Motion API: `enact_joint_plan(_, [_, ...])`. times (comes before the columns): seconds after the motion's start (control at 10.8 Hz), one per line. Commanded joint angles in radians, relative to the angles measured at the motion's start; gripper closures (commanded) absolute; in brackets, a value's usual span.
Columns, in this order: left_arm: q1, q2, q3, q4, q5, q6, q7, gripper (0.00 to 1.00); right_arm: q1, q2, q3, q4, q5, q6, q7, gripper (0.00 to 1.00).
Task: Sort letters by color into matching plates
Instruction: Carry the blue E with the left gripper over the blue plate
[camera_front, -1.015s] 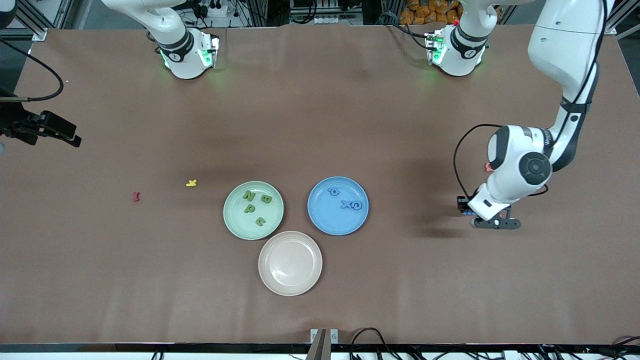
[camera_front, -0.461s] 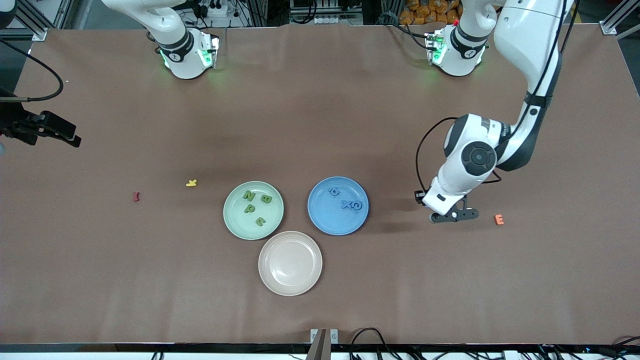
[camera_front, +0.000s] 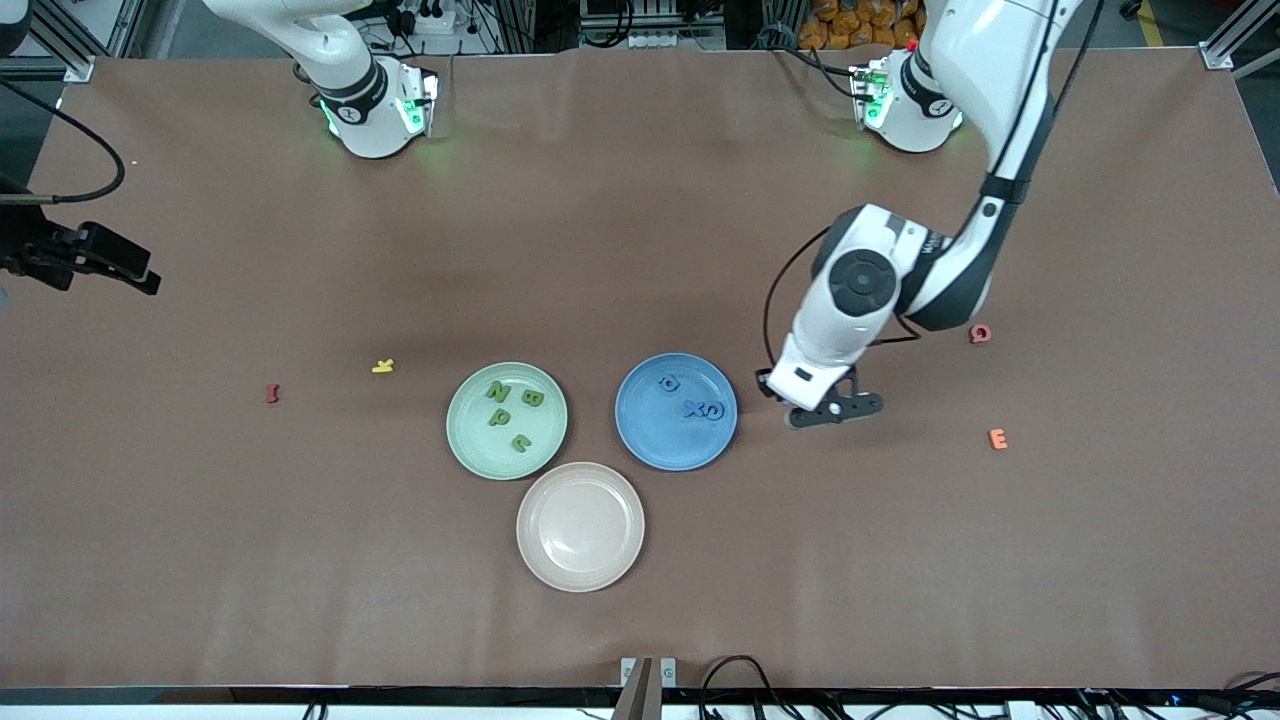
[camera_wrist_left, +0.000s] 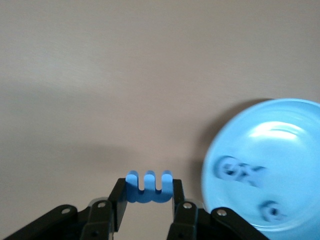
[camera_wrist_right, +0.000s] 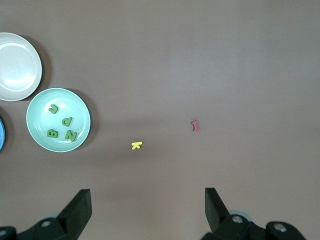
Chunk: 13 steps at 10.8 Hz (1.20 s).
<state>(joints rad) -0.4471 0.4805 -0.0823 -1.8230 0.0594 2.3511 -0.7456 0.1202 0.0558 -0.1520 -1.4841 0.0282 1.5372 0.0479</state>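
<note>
Progress check, sorting nearly complete. You have 4 dark green letters (camera_front: 508, 412) lying in the mint green plate (camera_front: 470, 440): N, B, P and U, all inside the rim, confirmed in the right wrist view. That colour looks finished.

The blue plate (camera_front: 655, 445) holds 3 blue letters (camera_front: 690, 400): a small "a" toward the robots' bases and an X and G touching each other, nearer the left arm's end of the plate.

The 4th blue piece, the blue E (camera_wrist_left: 149, 186), is in your left gripper (camera_front: 835, 412). The left wrist view shows its fingers (camera_wrist_left: 118, 197) narrowed on the foam, one on each side, the 3 prongs pointing away from the wrist. The gripper is over bare surface (camera_front: 900, 560) just beside the blue plate, toward the left arm's end, not yet over the rim.

Your right gripper (camera_wrist_right: 147, 202) waits at the right arm's end of the table, fingers wide, nothing between them.

The beige-pink plate (camera_front: 580, 575) holds nothing. The yellow letter (camera_front: 383, 366), dark red letter (camera_front: 272, 393), orange E (camera_front: 997, 438) and pink letter (camera_front: 980, 333) lie loose on the surface and, as I judge it, belong to neither plate.

Remaining, by my reading: carry the blue E over the blue plate and release it. That would make 8 of 8 sorted; currently 7 are placed.
</note>
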Motion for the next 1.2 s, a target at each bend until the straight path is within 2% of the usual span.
enact_joint_plan(0.0, [-0.070,0.075,0.003,0.141,-0.059,-0.023,-0.101,1.00,-0.013,-0.008,0.009,0.010,0.001,-0.003,0.009,0.00])
enact_joint_plan(0.18, [-0.100,0.095,0.002,0.180,-0.127,-0.012,-0.121,1.00,-0.014,-0.007,0.009,0.013,0.001,-0.003,0.009,0.00])
enact_joint_plan(0.46, [-0.154,0.168,0.002,0.315,-0.225,-0.001,-0.139,1.00,-0.013,-0.007,0.008,0.013,0.001,-0.005,0.006,0.00])
enact_joint_plan(0.55, [-0.168,0.185,0.004,0.347,-0.225,0.000,-0.176,0.84,-0.013,-0.007,0.008,0.013,0.001,-0.005,0.006,0.00])
enact_joint_plan(0.65, [-0.179,0.187,0.007,0.352,-0.217,0.002,-0.178,0.04,-0.013,-0.007,0.008,0.013,0.001,-0.005,0.006,0.00])
enact_joint_plan(0.74, [-0.176,0.185,0.007,0.349,-0.208,0.002,-0.175,0.00,-0.014,-0.005,0.008,0.013,0.001,-0.005,0.006,0.00])
enact_joint_plan(1.11, [-0.130,0.170,0.015,0.340,-0.141,-0.050,-0.144,0.00,-0.013,-0.005,0.008,0.012,0.001,-0.005,0.006,0.00])
